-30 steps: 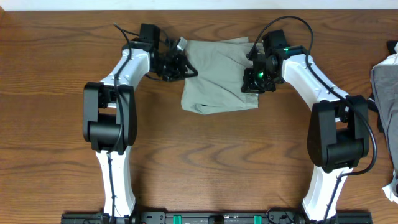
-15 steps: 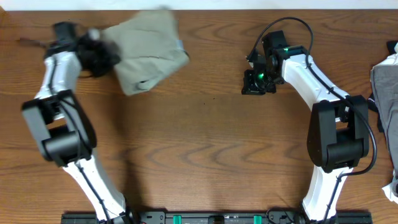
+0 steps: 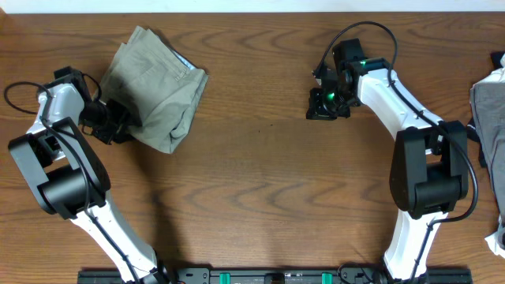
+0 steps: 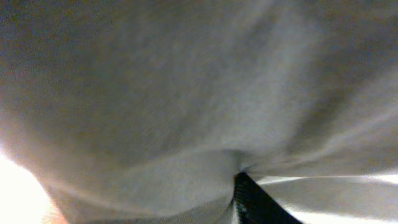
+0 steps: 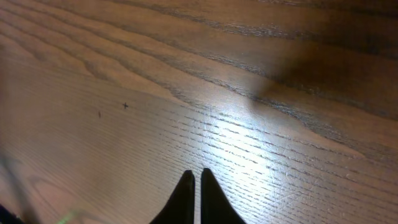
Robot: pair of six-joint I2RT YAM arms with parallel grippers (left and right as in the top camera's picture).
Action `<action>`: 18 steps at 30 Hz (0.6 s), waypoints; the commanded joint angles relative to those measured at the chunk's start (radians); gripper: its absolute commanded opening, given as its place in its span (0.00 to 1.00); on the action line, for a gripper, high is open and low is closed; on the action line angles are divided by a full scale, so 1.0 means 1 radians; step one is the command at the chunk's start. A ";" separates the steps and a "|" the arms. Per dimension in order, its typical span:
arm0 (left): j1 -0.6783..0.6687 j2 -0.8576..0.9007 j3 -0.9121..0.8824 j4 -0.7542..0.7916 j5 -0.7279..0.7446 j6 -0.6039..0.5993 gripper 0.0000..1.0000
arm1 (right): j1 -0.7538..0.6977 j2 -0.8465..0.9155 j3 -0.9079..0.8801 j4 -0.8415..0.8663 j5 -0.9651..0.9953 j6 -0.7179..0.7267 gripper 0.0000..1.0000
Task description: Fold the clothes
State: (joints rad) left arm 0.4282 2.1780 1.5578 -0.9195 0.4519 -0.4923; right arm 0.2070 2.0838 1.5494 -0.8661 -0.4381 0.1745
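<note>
So the clothes (image 3: pixel 158 83) are folded in a flat bundle in the upper left of the frame on the wood surface (image 3: pixel 260 173). Left gripper (image 3: pixel 122 128) is releasing the fabric at its lower-left edge. Right gripper (image 3: pixel 319 110) sits up right of centre, fingers nearly touching, holding nothing.

Brown wood-grain table top (image 3: pixel 260 197) fills the overhead view, long wavy grain running left-right. At the right edge, a crumpled grey fabric pile (image 3: pixel 491 106), partly cut off by the frame; a small black item (image 3: pixel 499 60) just above it, a white scrap (image 3: pixel 495 241) lower down, too cropped to identify. Black rail (image 3: pixel 118 277) along the bottom edge, with green bits (image 3: pixel 225 278). Right wrist view: same table surface (image 5: pixel 280 56), bright glare patch (image 5: pixel 249 134), tiny dark specks (image 5: pixel 125 106).
</note>
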 commanded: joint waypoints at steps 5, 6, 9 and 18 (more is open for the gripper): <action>-0.002 -0.171 -0.012 -0.022 -0.015 0.176 0.59 | -0.035 -0.086 0.008 0.008 -0.011 -0.050 0.09; -0.002 -0.220 -0.007 -0.020 -0.015 0.210 0.61 | -0.044 -0.113 0.008 0.015 -0.011 -0.058 0.11; -0.006 -0.364 -0.002 -0.013 -0.015 0.314 0.63 | -0.067 -0.208 0.008 0.042 -0.011 -0.060 0.17; -0.108 -0.783 -0.002 -0.079 -0.073 0.623 1.00 | -0.114 -0.598 0.008 0.064 0.060 -0.095 0.67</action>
State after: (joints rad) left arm 0.3557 1.4731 1.5448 -0.9897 0.4335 -0.0078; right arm 0.1028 1.5921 1.5501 -0.7925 -0.4244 0.1051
